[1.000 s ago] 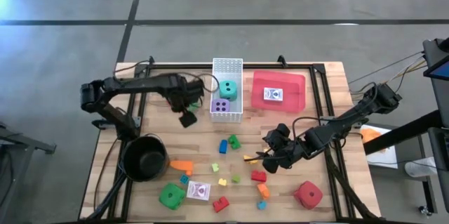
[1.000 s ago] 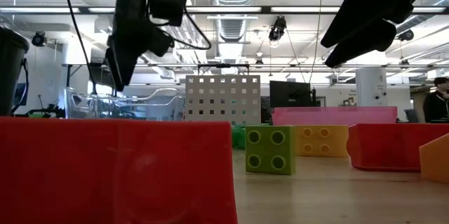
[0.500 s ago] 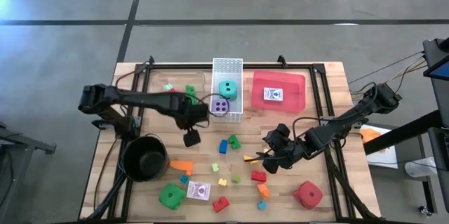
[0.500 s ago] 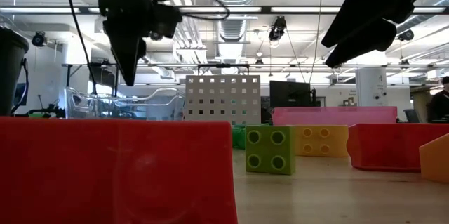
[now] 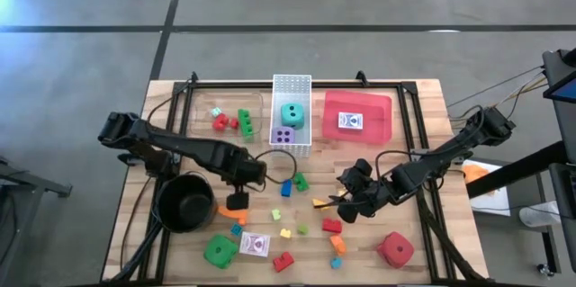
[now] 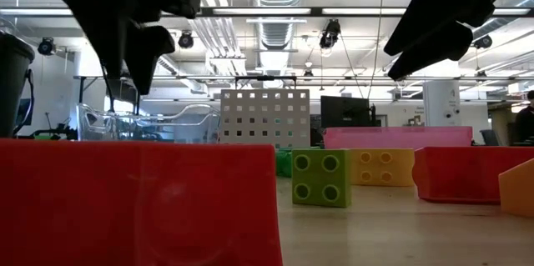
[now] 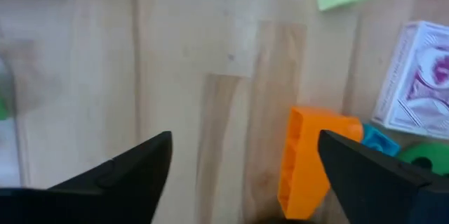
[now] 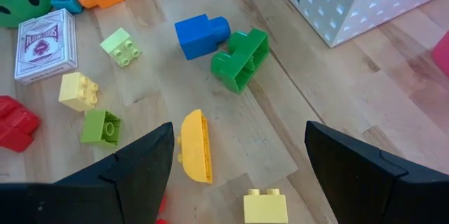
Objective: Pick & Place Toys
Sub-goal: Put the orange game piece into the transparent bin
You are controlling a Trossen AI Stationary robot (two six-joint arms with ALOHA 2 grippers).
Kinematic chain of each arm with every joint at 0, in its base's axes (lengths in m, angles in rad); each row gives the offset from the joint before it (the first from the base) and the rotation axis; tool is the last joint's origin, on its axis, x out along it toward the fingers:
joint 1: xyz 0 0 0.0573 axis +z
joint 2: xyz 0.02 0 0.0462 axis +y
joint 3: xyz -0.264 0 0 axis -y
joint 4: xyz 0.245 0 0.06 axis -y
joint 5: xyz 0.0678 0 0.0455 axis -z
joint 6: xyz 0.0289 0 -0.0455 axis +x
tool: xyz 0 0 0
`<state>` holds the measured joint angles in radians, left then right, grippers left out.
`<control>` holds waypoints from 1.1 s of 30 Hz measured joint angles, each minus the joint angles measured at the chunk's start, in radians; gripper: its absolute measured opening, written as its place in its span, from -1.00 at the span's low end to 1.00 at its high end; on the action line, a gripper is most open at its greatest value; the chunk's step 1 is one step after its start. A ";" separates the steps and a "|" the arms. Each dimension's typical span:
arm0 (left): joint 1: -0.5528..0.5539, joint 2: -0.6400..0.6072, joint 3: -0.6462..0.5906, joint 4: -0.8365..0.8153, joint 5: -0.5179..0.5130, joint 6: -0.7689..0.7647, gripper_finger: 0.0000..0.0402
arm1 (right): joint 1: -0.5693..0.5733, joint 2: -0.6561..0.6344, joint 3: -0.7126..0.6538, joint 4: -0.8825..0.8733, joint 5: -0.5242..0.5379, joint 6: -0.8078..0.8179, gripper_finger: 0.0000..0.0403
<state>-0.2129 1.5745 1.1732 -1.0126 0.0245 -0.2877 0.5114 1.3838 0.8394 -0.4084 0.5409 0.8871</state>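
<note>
Here the left gripper (image 5: 237,201), jaws apart and empty, hangs over an orange brick (image 7: 306,158) beside the black pot (image 5: 186,202), while the right gripper (image 5: 344,202), jaws likewise apart, hides part of the worktop (image 5: 432,125).

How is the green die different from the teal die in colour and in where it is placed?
The green die is green, while the teal die is teal. The green die lies on the bare table near its front edge, beside a card pack, while the teal die sits inside the white basket with a purple die. Both are dotted cubes.
</note>
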 joint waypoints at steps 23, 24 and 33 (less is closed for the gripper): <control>-0.139 0.002 0.000 0.098 -0.114 -0.133 0.76 | 0.003 0.000 0.000 0.003 -0.001 0.001 0.53; -0.149 0.006 0.000 0.103 -0.115 -0.131 0.76 | 0.003 0.000 0.000 0.003 -0.001 0.000 0.53; -0.261 0.109 0.000 0.114 -0.092 -0.050 0.76 | 0.003 0.000 0.000 0.004 -0.001 0.001 0.53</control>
<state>-0.4742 1.6832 1.1735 -0.8984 -0.0671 -0.3378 0.5148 1.3838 0.8394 -0.4042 0.5404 0.8883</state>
